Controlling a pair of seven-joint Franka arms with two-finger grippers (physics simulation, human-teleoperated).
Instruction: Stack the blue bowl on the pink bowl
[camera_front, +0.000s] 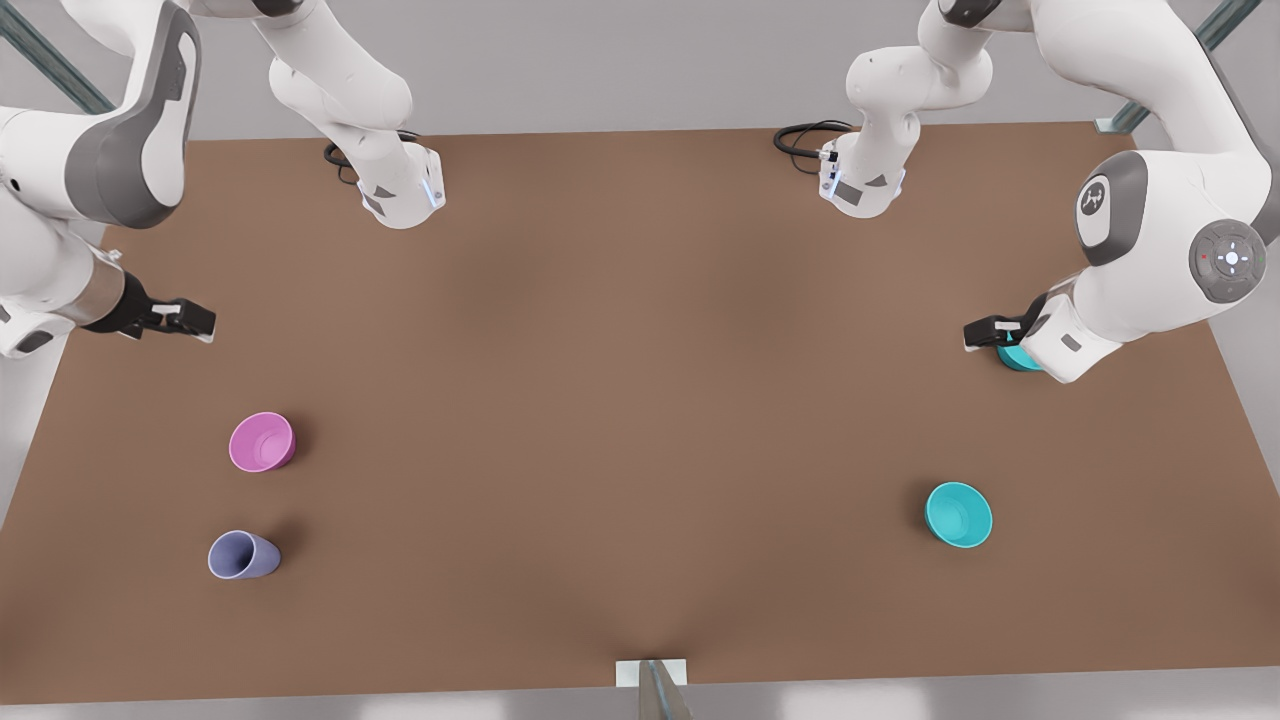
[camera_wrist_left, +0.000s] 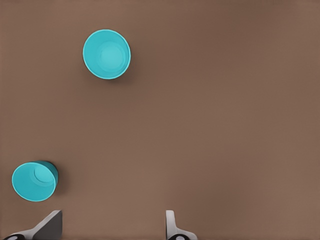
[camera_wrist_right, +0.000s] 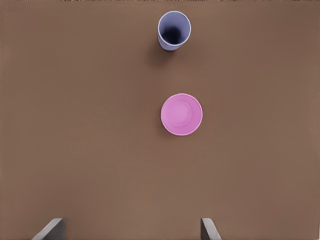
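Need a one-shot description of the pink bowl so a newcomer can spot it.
Start at the brown table and go to the front view's left side, where two small vessels stand apart from each other. The pink bowl is the farther one from the near edge: wide, shallow and magenta, unlike the taller, narrower lavender cup.

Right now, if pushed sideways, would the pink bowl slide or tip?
Probably slide: the pink bowl sits upright, low and wide, on the flat table. It looks empty and thin-walled, so likely light. Its smooth wall may slip in a grasp. The open right gripper is nearer it; the left gripper is beside a teal bowl.
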